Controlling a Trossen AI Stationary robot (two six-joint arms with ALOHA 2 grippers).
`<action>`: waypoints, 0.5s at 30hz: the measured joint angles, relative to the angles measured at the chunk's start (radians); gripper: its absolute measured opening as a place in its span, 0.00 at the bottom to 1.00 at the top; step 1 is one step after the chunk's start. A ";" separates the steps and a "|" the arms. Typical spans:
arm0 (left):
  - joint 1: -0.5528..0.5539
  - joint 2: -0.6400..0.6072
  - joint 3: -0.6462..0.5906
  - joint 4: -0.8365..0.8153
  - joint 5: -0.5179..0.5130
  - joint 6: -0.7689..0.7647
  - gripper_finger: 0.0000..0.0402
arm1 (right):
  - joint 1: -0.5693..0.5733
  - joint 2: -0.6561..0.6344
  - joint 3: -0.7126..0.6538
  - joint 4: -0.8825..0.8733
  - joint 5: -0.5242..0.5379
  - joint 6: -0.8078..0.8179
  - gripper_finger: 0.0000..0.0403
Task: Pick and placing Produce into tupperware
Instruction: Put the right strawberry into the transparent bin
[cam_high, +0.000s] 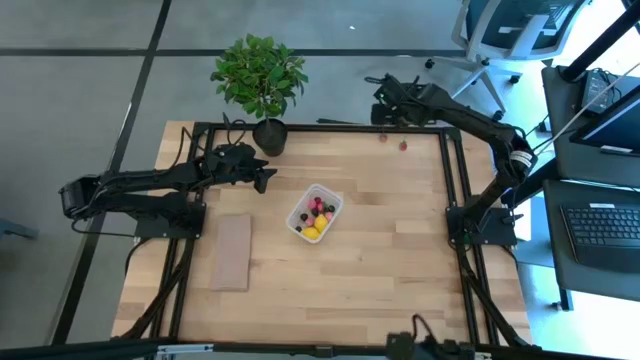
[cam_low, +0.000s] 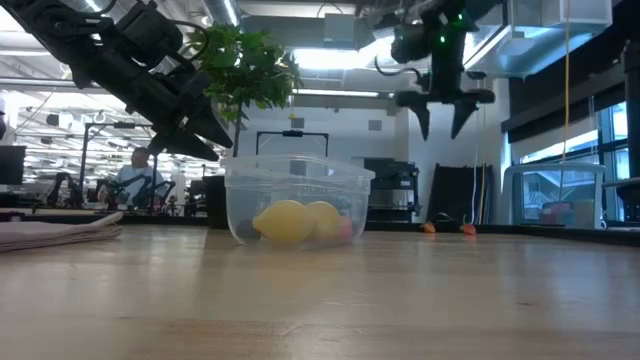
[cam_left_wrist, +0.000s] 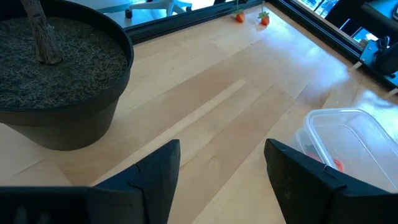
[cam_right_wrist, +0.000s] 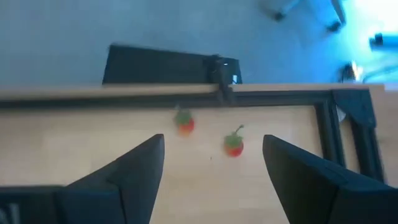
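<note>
The clear tupperware (cam_high: 315, 213) stands on the table's middle and holds several yellow, pink and dark toy pieces; it also shows in the low view (cam_low: 297, 204) and the left wrist view (cam_left_wrist: 348, 140). Two small red produce pieces with green tops lie on the table near its far edge (cam_high: 403, 145) (cam_high: 385, 137) and show in the right wrist view (cam_right_wrist: 233, 145) (cam_right_wrist: 185, 124). My left gripper (cam_high: 266, 178) is open and empty, above the table left of the tub. My right gripper (cam_high: 382, 112) is open and empty, high over the far edge above the two red pieces.
A potted green plant (cam_high: 260, 80) stands at the far edge, its black pot (cam_left_wrist: 56, 81) close to my left gripper. A folded tan cloth (cam_high: 231, 252) lies left of the tub. Black frame rails (cam_high: 450, 200) run along the table's sides.
</note>
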 joint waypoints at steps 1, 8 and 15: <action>0.000 0.000 0.000 0.000 0.000 0.000 0.56 | -0.019 0.000 -0.017 0.016 0.003 0.037 0.68; 0.000 0.000 0.000 0.000 0.000 0.000 0.56 | -0.129 0.000 -0.171 0.067 0.001 0.165 0.68; 0.000 0.000 0.000 0.000 0.000 0.000 0.56 | -0.168 0.000 -0.322 0.273 -0.083 0.154 0.68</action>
